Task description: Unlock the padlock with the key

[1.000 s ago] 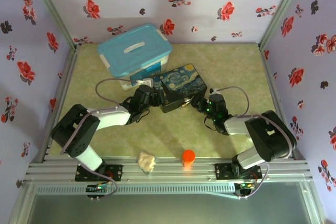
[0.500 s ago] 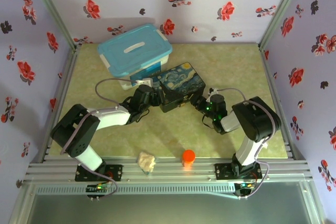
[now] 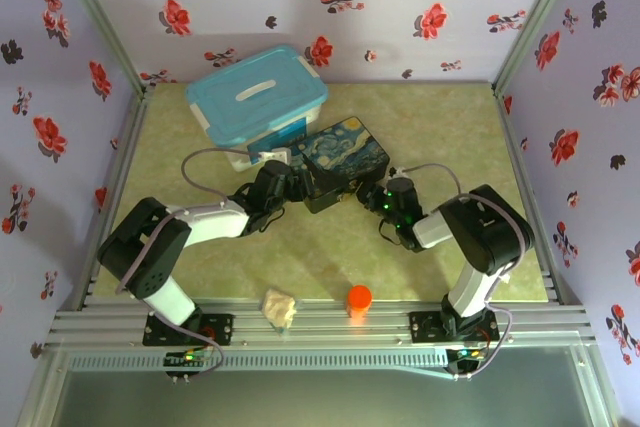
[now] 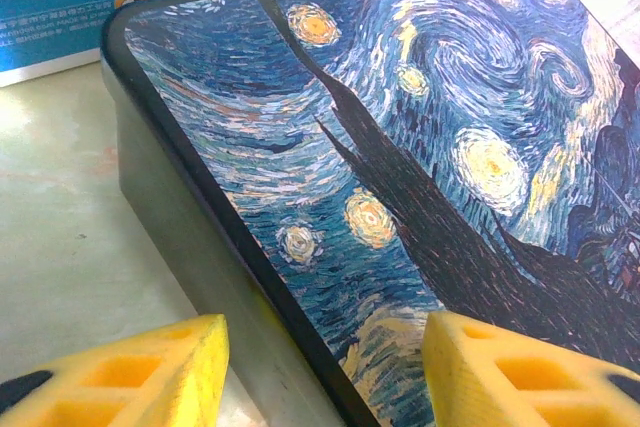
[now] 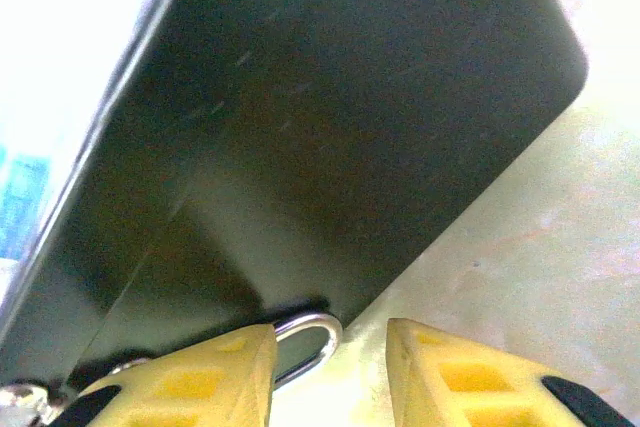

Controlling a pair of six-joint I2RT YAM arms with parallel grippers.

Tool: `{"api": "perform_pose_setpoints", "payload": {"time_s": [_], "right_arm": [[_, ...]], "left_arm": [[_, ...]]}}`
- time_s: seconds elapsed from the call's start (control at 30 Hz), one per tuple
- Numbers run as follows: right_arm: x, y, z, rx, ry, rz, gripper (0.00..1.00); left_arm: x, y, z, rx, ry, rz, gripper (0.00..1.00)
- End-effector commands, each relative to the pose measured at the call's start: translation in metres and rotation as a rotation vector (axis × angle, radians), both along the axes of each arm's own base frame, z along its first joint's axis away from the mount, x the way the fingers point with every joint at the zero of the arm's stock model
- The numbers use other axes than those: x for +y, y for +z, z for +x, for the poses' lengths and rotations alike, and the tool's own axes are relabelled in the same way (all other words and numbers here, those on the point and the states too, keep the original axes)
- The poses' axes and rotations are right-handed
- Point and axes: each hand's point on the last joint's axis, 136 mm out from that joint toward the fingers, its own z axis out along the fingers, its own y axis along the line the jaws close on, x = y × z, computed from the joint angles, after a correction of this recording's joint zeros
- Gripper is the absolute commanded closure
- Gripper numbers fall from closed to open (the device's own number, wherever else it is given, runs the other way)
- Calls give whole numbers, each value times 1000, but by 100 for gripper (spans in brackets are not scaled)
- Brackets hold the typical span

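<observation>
Soft, even overhead light fills the top view, with only faint, short shadows on the table (image 3: 440, 127). In the left wrist view the painted tin box (image 4: 400, 147) is bright and sharp, its far right corner washed by glare, and the left fingers (image 4: 130, 377) are blurred. The right wrist view is harsh: the tin's side is near black, the upper left is blown white, the right fingers (image 5: 460, 377) are soft, and the padlock (image 5: 312, 335) shackle glints.

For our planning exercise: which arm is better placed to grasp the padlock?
Right: the padlock's thin silver U-shaped shackle lies ahead of the open right gripper; the left gripper straddles an edge of the starry painted tin box.
</observation>
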Motion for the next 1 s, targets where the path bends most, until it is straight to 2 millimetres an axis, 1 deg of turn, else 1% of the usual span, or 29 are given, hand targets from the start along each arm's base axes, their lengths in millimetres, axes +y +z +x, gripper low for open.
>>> {"api": "perform_pose_setpoints", "payload": {"time_s": [0.0, 0.1, 0.17, 0.2, 0.3, 0.37, 0.43, 0.53, 0.63, 0.73, 0.87, 0.97], "right_arm": [[-7, -39, -32, 133, 78, -250, 67], [-21, -38, -29, 126, 42, -314, 64], [-24, -37, -25, 118, 44, -332, 60], [-23, -36, -23, 112, 50, -329, 60], [-10, -32, -19, 67, 92, -294, 58], [-6, -30, -18, 48, 103, -315, 57], [-5, -33, -16, 46, 101, -331, 57], [-16, -40, -12, 67, 59, -378, 57], [-26, -40, -6, 77, -10, -326, 57], [-33, -35, 1, 57, -62, -246, 58], [-47, -29, 10, 66, -115, -263, 60], [-48, -19, 10, 27, -89, -276, 60]], "left_arm": [[50, -94, -49, 283, -18, 305, 46], [50, -97, -50, 287, -15, 307, 46], [50, -97, -49, 286, -16, 306, 46], [50, -97, -50, 286, -17, 306, 46], [51, -98, -51, 289, -19, 312, 46], [51, -99, -51, 290, -18, 312, 46], [52, -99, -52, 293, -16, 311, 46], [52, -98, -52, 290, -19, 311, 46], [53, -99, -53, 291, -19, 315, 46], [54, -101, -54, 294, -18, 316, 47], [51, -103, -56, 301, -23, 300, 47], [50, -102, -56, 298, -22, 296, 47]]}}
